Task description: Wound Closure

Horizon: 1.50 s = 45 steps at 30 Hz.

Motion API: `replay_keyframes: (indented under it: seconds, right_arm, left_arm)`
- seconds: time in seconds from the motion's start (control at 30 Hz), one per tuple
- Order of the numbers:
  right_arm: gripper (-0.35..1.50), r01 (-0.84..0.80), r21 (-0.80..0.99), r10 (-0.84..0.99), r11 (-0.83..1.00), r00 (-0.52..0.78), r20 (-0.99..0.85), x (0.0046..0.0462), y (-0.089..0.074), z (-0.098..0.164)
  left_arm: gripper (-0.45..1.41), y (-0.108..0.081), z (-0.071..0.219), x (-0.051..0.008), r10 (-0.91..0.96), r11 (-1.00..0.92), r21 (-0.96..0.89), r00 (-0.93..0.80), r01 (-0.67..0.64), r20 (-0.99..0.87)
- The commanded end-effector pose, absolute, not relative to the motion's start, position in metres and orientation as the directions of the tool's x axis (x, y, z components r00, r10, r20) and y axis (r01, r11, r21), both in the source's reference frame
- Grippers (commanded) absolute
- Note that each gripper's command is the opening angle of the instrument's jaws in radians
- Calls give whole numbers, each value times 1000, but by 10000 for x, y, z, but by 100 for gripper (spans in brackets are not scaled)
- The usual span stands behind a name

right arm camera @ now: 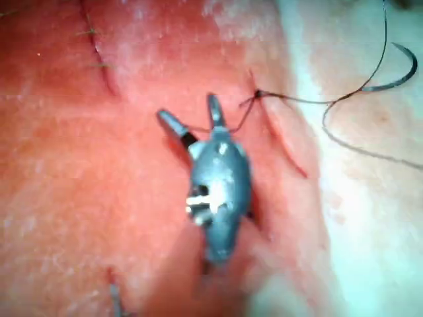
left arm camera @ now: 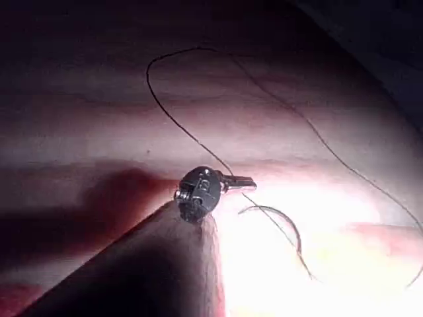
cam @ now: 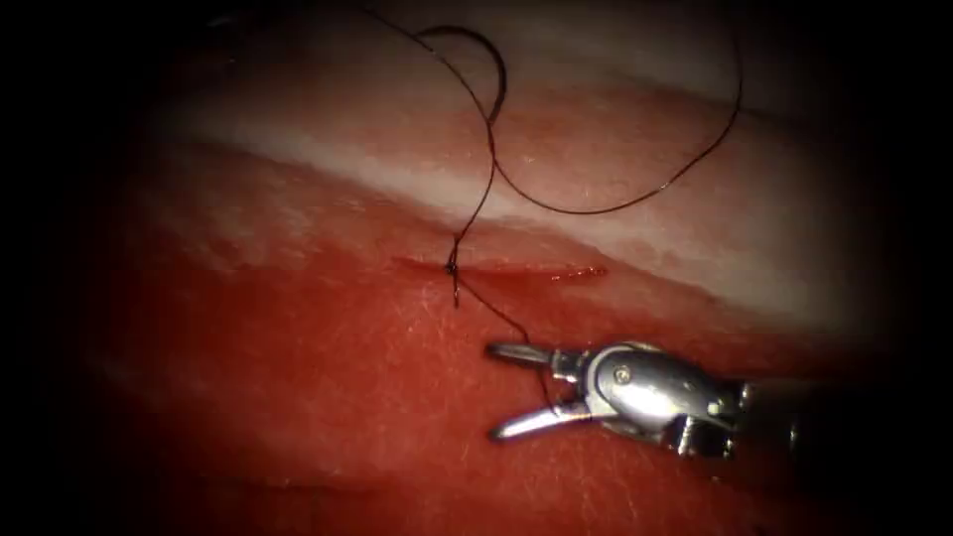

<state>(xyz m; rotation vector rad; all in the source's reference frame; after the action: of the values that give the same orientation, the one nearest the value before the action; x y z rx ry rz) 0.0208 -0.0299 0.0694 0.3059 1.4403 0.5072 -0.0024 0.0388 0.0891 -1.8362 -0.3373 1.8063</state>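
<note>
Right tool (cam: 501, 392) – fingers (cam: 518, 351) spread wide, gripping nothing. It comes in from the right and sits over the red tissue (cam: 298, 397) below the cut (cam: 506, 268). A strand of thread (cam: 596, 209) runs between the two open fingers, not clamped. In the right wrist view the same tool (right arm camera: 192, 113) shows both fingers (right arm camera: 170, 123) parted, thread (right arm camera: 301, 101) crossing between them toward the knot.

Knot (cam: 452, 266) sits at the left end of the cut, on the tissue surface; a short tail hangs just below it. From the knot the thread climbs up over the pale band of tissue, then sweeps in a long arc off to the right and up.

Needle (cam: 486, 60) lies free on the tissue well above the cut, near the picture's top – not in the tissue, held by neither tool. Right wrist view shows it (right arm camera: 396, 78) as a dark curve on the pale tissue, thread trailing from it.

Left wrist view: a tool (left arm camera: 241, 181) seen end-on beside the needle (left arm camera: 281, 221), with thread (left arm camera: 172, 112) looping over the tissue (left arm camera: 79, 119); can't tell its finger state from this.
</note>
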Motion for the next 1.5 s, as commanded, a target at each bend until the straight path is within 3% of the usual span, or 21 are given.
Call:
replay_keyframes:
  seconds: [0.03, 0.27, 0.4, 0.7, 0.97, 1.5]
  right_arm:
    - [133, -146, 502, 513, 852, 46, -857, 218, -301, 699]
    - [115, -196, 657, 668, 728, -9, -744, 216, -286, 693]
    - [115, -206, 760, 766, 617, -63, -639, 207, -277, 679]
    - [103, -254, 812, 819, 526, -106, -564, 185, -256, 659]
    - [116, -334, 824, 860, 457, -70, -505, 193, -237, 685]
    - [126, -399, 797, 863, 454, -26, -505, 237, -222, 736]
  left_arm:
    - [-45, 394, 887, -29, 531, -824, -537, 81, -180, -843]
    - [-45, 376, 821, -47, 549, -827, -557, 103, -81, -830]
    - [-45, 369, 783, -52, 558, -825, -564, 124, -24, -821]
    - [-45, 374, 724, -60, 574, -818, -573, 148, 53, -805]
    - [-45, 383, 688, -64, 588, -809, -578, 181, 107, -789]
    - [-45, 391, 643, -78, 594, -804, -569, 225, 171, -772]
